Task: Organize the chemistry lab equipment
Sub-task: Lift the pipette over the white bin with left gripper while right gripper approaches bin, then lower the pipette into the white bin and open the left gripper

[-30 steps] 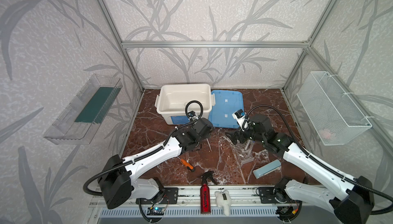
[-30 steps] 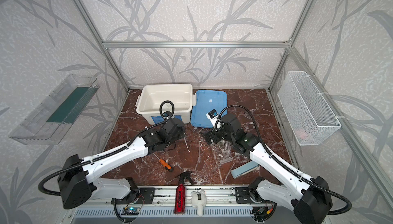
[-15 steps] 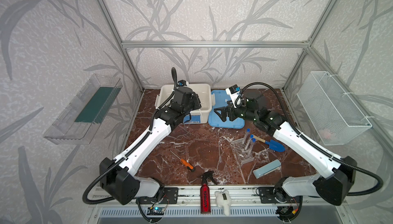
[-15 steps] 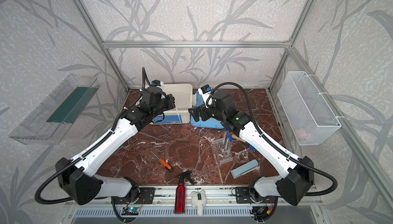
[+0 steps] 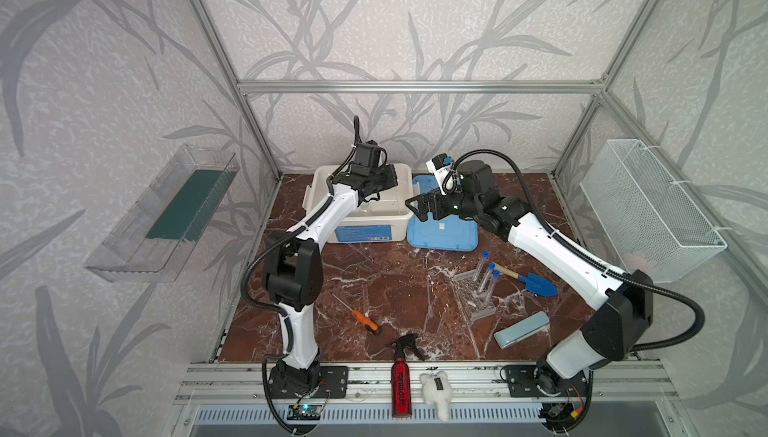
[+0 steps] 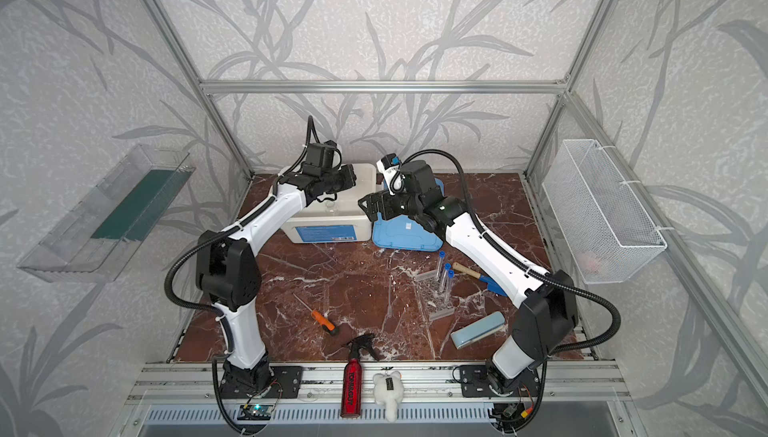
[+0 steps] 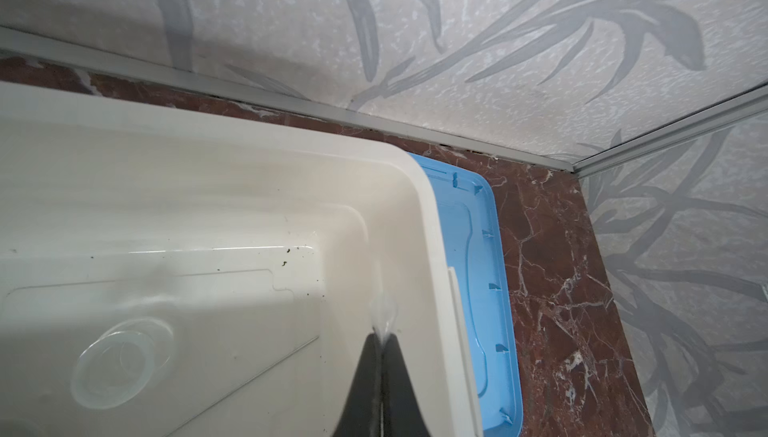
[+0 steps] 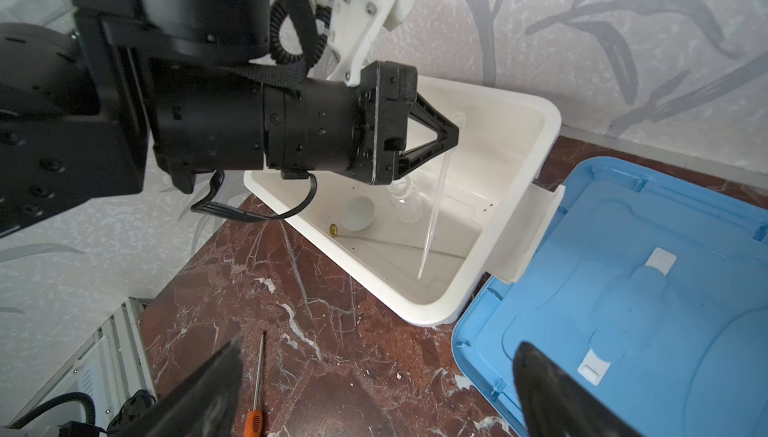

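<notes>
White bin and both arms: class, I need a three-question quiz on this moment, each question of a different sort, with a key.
1. True or false: the left end effector is shut on a thin clear dropper that hangs over the white bin.
2. Which lies on the table beside the bin? A) blue lid B) red spray bottle C) tube rack
3. Fill in: the right end effector is ____ and holds nothing.

Key: 1 true; 2 A; 3 open.
</notes>
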Motion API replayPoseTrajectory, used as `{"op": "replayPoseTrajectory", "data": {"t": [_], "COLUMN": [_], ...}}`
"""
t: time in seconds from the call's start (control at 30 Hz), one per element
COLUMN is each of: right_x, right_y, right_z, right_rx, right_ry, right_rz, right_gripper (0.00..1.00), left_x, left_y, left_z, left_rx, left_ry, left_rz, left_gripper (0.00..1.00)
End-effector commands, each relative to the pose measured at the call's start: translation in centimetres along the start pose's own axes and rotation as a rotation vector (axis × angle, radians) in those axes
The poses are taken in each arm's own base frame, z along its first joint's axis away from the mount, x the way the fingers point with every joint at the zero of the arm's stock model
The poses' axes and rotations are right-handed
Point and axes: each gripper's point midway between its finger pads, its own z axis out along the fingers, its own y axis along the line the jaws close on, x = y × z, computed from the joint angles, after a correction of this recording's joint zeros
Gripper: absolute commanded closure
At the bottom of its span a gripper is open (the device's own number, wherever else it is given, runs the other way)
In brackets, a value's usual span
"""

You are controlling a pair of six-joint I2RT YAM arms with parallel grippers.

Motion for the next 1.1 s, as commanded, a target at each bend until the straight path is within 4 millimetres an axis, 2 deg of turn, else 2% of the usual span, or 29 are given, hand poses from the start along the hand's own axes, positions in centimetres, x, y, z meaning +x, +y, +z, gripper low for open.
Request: {"op": "replayPoseTrajectory", "data": {"t": [0.0, 0.2, 0.43, 0.67, 0.83, 1.07], "right_x": [-0.9, 0.0, 0.9, 1.6, 1.6, 1.7], "right_y": [0.1, -0.7, -1.9, -1.6, -1.8, -1.8], "right_z": [0.3, 0.8, 1.0, 1.7, 1.4, 1.2], "right_rx": [-0.015, -0.016, -0.005, -0.037, -0.027, -0.023], "right_ry": [-0.017, 0.007, 0.0, 0.026, 0.016, 0.015], "right_rz": [-0.005, 0.01, 0.064, 0.075, 0.074, 0.074], "right_gripper": [0.01, 0.01, 0.01, 0.01, 0.01, 0.01], "left_x": [0.1, 2.8, 4.4, 6.0, 7.2, 8.3], "left_y": [-0.6, 1.9, 1.7, 2.4, 3.5, 3.7], "left_z": [0.9, 3.6, 5.9, 8.2, 9.4, 10.5], "left_rx": [0.032, -0.081, -0.108, -0.109, -0.126, -0.09], "left_ry": [0.039, 0.131, 0.172, 0.199, 0.21, 0.232], "left_rz": [0.002, -0.002, 0.06, 0.028, 0.02, -0.015], "left_gripper": [1.0, 1.0, 1.0, 1.0, 1.0, 0.99]}}
